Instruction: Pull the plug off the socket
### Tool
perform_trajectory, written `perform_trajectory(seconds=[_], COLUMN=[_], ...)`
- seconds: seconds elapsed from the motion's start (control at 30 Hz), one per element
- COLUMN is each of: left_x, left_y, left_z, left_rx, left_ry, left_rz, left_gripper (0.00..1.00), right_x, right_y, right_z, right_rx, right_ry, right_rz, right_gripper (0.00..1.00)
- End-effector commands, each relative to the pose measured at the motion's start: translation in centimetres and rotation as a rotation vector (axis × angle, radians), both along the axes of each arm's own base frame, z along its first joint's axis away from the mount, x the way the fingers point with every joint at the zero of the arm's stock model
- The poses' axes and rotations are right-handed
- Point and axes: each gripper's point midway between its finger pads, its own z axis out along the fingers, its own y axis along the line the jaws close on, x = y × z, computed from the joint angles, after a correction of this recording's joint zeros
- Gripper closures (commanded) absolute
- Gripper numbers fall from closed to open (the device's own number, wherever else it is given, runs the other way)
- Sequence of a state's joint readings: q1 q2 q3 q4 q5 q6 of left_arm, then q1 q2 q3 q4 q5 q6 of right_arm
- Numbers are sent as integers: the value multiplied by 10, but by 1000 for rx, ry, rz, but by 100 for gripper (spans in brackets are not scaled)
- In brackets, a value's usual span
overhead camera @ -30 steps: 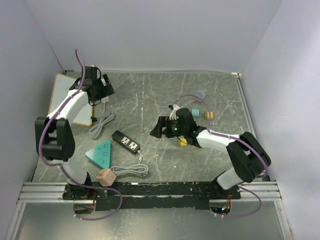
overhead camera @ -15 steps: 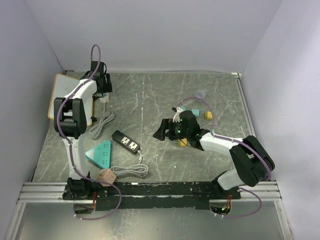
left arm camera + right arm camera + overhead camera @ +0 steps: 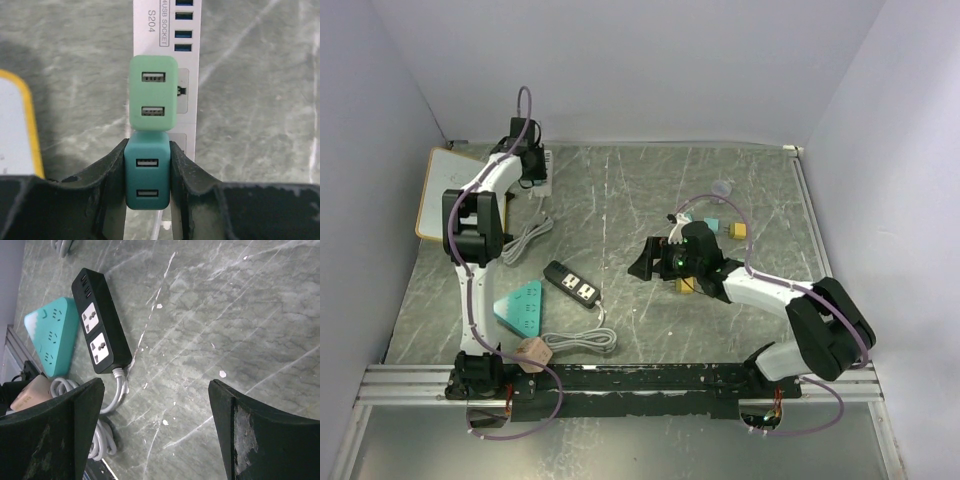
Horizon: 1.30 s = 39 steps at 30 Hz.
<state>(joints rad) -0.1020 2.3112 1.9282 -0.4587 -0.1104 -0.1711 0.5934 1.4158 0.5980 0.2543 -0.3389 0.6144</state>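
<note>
Clamped with the left gripper point(image 3: 148, 167) on the dark teal USB charger plug point(image 3: 148, 175), one finger point(image 3: 111, 172) pressed flat to each flank. Probably taken that way to drag the white power strip point(image 3: 166, 45) along by its plug. Gripped at 6 o'clock in the wrist view, keeping clear of the light green charger point(image 3: 153, 95), seated next along the strip toward 12 o'clock and right against the teal one. Apparently not yet pulled free, though with prongs hidden, hard to say for sure.

Seen from overhead, all of this at about 10 o'clock on the table point(image 3: 620, 200), close to the back wall and just beside the yellow-rimmed whiteboard point(image 3: 445, 190). Reached with the arm stretched far out, and likely to be moved right, toward the middle of the table, with the strip. Unpinned by any second hold, and so liable to slide with the plug.

Hovering toward 3 o'clock of mid-table, the right gripper point(image 3: 155, 390): spread wide, holding nothing, well apart from the strip. Beyond its fingers at 10 o'clock in its wrist view, a black power strip point(image 3: 100, 322) and a teal triangular socket block point(image 3: 47, 337), both with no plug in them.
</note>
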Motion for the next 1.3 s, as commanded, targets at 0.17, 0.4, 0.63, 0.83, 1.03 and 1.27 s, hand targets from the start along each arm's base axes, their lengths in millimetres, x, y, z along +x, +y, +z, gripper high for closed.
perform_trajectory(seconds=[0.17,0.4,0.63,0.83,1.03,1.27], left_x=[-30,-104,-175,-215,-218,-202], left_y=[-111,-159,-187,-210,-221,-195], left_z=[24,22,12,3,27,76], left_rx=[-44,-42,-49,-87,-164,-194], left_ry=[-44,-1,49,132,133,9], left_rz=[-401,-598,-728,-794,-794,-730], left_gripper=[68,68,67,50,20,7], right_x=[4,11,17,23,26,43], right_y=[-15,-21,-22,-24,-20,-9], right_z=[8,6,8,11,18,27], right_rx=[-38,-70,-88,-112,-99,-92], right_ry=[-23,-25,-31,-41,-20,21], right_rz=[-59,-86,-80,-88,-94,-135], right_gripper=[14,14,14,14,14,15])
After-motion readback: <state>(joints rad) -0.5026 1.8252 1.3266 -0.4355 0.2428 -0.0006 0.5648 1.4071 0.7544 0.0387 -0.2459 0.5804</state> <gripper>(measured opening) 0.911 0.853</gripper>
